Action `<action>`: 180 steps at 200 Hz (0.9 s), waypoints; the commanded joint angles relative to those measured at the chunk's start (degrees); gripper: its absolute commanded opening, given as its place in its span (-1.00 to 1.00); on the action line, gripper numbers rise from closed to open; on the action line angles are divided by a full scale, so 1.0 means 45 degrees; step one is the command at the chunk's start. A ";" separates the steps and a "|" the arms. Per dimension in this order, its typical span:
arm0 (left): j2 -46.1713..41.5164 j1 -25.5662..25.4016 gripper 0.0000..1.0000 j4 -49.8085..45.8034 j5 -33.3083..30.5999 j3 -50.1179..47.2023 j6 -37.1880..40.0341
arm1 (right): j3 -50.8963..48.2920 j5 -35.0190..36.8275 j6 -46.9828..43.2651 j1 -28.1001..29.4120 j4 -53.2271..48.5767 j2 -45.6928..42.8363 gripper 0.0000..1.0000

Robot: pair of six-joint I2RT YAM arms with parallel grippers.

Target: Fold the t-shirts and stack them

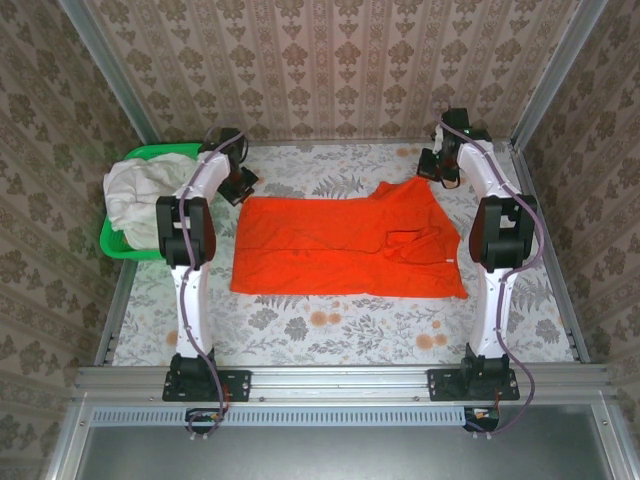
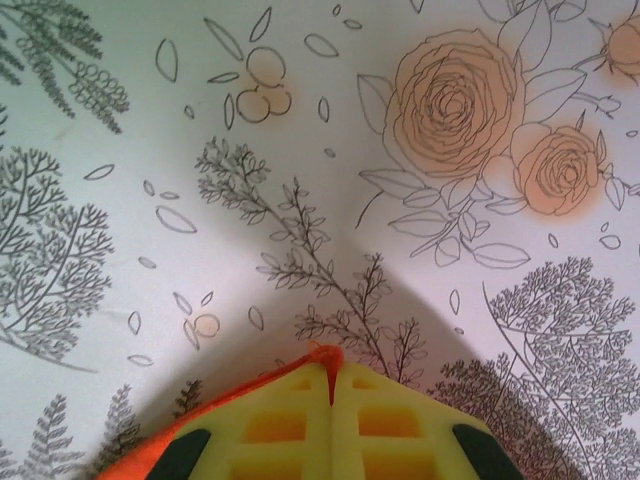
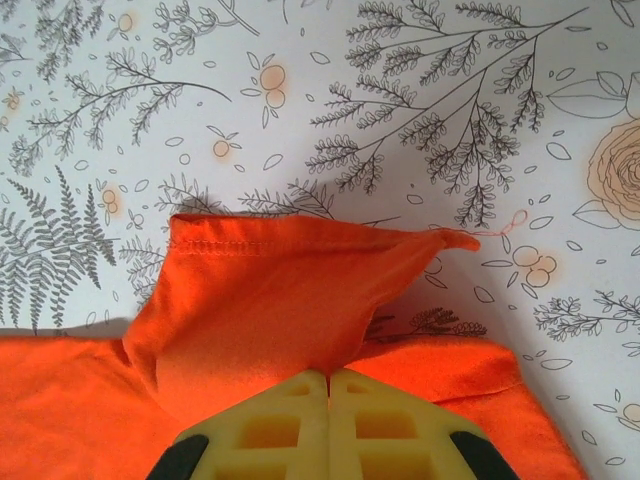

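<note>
A bright orange-red cloth t-shirt (image 1: 340,245) lies spread across the middle of the floral-printed table (image 1: 330,325), between the two arms, mostly flat, with some creases and a doubled-over patch toward its right side. The left claw (image 1: 240,186) sits at the shirt's far left corner. In the left wrist view its yellow-green fingers (image 2: 290,425) are pressed together with no gap, and a small tip of orange fabric is pinched between their ends, with more of the orange edge showing at the lower left of that view. The right claw (image 1: 437,165) is at the shirt's far right corner, where the fabric rises toward it. In the right wrist view its yellow-green fingers (image 3: 270,430) are likewise closed against each other on the orange fabric, and a flap with a stitched hem stands up off the table just beyond them, while the rest of the shirt lies flat to either side. A white cloth t-shirt (image 1: 135,195) is bunched in a green plastic basket (image 1: 120,250) at the far left edge of the table, spilling over the basket's left rim, beside the left arm and apart from the orange shirt.
</note>
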 commanded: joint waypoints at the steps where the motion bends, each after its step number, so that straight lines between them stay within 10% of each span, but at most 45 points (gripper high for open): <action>1: -0.0771 0.0049 -1.00 -0.0160 0.0219 -0.0599 0.0171 | -0.0462 -0.0175 0.0374 0.0079 0.0159 -0.0554 -1.00; 180: -0.5693 -0.0654 -1.00 0.0950 0.0581 -0.5615 0.0776 | -0.8456 0.0422 0.1649 0.0293 0.2328 -0.7488 -1.00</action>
